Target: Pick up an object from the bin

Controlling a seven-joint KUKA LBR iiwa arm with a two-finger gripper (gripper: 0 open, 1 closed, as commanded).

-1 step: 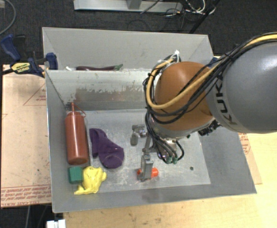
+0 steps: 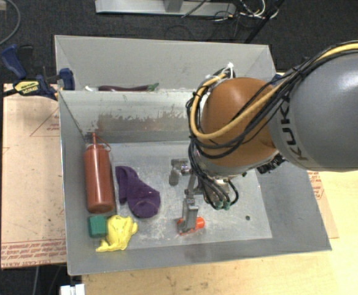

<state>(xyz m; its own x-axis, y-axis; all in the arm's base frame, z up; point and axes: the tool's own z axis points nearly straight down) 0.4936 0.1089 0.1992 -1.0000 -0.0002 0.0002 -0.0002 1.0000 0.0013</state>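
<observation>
My gripper (image 2: 185, 195) hangs low over the middle of the bin floor, under the arm's orange cover. It is open: one finger (image 2: 179, 169) points to the upper left, the other finger (image 2: 190, 215) reaches toward the front wall. A small orange-red piece (image 2: 196, 224) lies right at the tip of the lower finger, outside the gap, and nothing is between the fingers. A purple sock-like cloth (image 2: 137, 193) lies just left of the gripper.
A red-brown bottle (image 2: 99, 177) lies along the left wall. A green block (image 2: 97, 226) and a crumpled yellow thing (image 2: 118, 233) sit in the front left corner. A dark flat thing (image 2: 124, 88) rests behind the back partition.
</observation>
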